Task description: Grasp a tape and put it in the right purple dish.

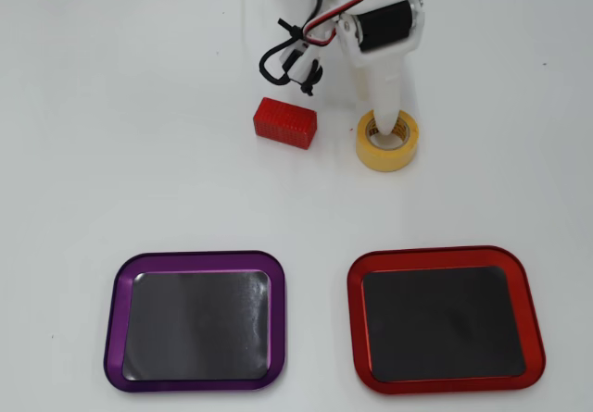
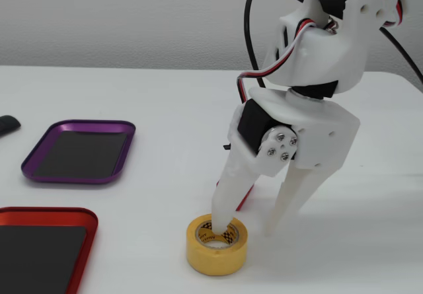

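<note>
The yellow tape (image 1: pixel 387 153) lies flat on the white table, right of the small red block (image 1: pixel 285 122). My gripper (image 1: pixel 385 120) points down at it. In the fixed view the gripper (image 2: pixel 243 231) is open: one finger (image 2: pixel 225 208) reaches into the tape's (image 2: pixel 215 254) core and the other stands outside it on the arm's side. The roll's wall is between the jaws, which are wide apart. The purple dish (image 1: pixel 113 319) lies empty at the lower left of the overhead view and further back at the left in the fixed view (image 2: pixel 66 177).
A red-rimmed dish (image 1: pixel 352 310) lies empty to the right of the purple one in the overhead view, nearest the camera in the fixed view (image 2: pixel 46 213). A black cable loop (image 1: pixel 278 56) hangs by the arm. A dark object (image 2: pixel 6 125) sits at the fixed view's left edge.
</note>
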